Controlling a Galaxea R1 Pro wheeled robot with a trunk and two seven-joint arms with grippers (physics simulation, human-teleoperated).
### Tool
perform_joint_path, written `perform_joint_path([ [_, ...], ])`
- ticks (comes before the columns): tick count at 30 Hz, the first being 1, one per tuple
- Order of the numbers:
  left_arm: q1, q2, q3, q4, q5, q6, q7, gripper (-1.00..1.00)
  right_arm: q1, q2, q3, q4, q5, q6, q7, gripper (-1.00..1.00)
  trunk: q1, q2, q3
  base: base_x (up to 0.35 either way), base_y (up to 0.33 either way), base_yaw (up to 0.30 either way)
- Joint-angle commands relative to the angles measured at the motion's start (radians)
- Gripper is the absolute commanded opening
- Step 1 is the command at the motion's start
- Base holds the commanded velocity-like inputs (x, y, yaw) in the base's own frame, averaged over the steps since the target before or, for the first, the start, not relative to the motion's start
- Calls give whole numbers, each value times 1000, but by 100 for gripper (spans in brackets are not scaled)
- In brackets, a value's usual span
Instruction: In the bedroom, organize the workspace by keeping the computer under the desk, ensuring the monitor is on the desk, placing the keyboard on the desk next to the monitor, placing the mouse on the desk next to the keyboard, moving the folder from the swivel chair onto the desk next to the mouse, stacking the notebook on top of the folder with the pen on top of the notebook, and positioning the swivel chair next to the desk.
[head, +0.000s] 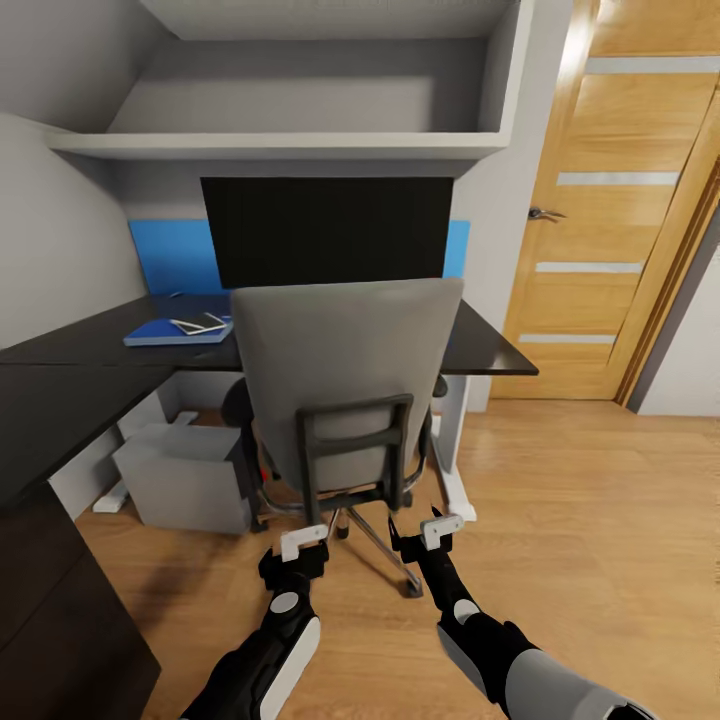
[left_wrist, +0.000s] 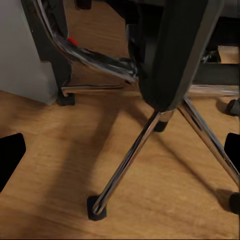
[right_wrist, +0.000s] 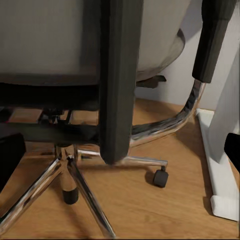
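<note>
We see the swivel chair tucked at the worktop, computer beneath, monitor on top, notebook on folder. Both grippers' fingers spread, empty. Keyboard, mouse: unseen.

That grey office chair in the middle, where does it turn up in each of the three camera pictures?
Head view: the swivel chair is at centre, its tall back toward the camera, pushed in at the desk.
Left wrist view: its black back frame and chrome legs, seen close.
Right wrist view: back frame, chrome base, castor.
Shared landmark: the light wood floor.
</note>
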Motion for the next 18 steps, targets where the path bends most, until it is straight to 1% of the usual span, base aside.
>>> perform_joint_path([
  [1, -1, 1, -3, -2, 3, 5, 7, 100, -1, 0, 9, 1, -5, -3, -7, 100, -1, 0, -1, -306, 0, 0],
  [8, -1, 1, -4, -2, 4, 6, 7, 100, -1, 0, 9, 1, -5, -3, -7, 100, -1, 0, -1, -306, -34, 0],
  [18, -1, -1, -4, -2, 5, 7, 7, 100, -1, 0, 9, 1, -5, -3, -7, 100, -1, 0, -1, -287, -201, 0],
])
